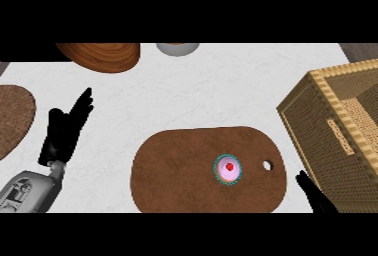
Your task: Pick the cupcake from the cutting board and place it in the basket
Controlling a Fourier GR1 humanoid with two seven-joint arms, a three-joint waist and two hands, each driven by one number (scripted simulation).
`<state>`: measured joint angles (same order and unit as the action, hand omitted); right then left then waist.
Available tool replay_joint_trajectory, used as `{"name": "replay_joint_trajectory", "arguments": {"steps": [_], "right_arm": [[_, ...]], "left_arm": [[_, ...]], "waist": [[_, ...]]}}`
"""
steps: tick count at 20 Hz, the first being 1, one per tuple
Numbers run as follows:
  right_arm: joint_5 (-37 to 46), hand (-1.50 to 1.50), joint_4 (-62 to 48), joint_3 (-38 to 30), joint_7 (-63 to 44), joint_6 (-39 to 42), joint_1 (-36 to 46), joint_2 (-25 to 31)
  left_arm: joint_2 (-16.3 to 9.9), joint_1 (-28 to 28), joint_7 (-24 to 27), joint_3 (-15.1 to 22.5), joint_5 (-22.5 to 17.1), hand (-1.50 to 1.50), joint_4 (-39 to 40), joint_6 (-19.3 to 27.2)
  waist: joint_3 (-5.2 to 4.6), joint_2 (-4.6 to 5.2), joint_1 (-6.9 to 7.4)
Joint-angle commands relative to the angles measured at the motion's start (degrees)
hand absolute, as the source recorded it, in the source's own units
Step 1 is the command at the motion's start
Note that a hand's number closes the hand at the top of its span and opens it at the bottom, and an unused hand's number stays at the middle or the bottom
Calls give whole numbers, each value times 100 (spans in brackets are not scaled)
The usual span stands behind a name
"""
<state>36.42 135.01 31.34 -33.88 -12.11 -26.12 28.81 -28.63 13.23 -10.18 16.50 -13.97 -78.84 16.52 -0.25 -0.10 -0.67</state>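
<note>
The cupcake [229, 169] sat on the cutting board [184, 175], toward the board's right side and just left of the small hole [267, 164] near that edge, with bare wood all round it and nothing touching it. The board itself lay on the white counter [221, 90], its near edge running out of the bottom of my view. The basket [325, 130] stood to the right of the board, a narrow strip of counter between the board's right edge and the basket's woven wall, and its open top ran off past the right edge. My right hand [314, 195] showed only as dark fingers at the lower right, in that strip between board and basket, close to the basket's wall and apart from the cupcake; I could not tell whether they were spread or curled. My left hand [65, 131] rested at the left with its fingers straight and pointing up, holding nothing, on open counter between the board and a round woven mat [13, 120] at the left edge. A wooden bowl [103, 56] and a grey round thing [177, 48] lay along the far edge, well apart from the board, and the wide middle of the counter between them lay open.
</note>
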Motion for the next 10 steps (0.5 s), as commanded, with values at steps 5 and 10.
{"name": "replay_joint_trajectory", "arguments": {"steps": [5,10], "right_arm": [[1141,-150,829,242,-1389,209,707,-254],[1463,-150,187,646,-1292,-130,886,-483]], "left_arm": [[-74,23,75,-318,-75,0,157,-349],[30,300,-47,-436,60,0,424,-408]], "waist": [[11,-6,18],[18,-4,-8]]}}
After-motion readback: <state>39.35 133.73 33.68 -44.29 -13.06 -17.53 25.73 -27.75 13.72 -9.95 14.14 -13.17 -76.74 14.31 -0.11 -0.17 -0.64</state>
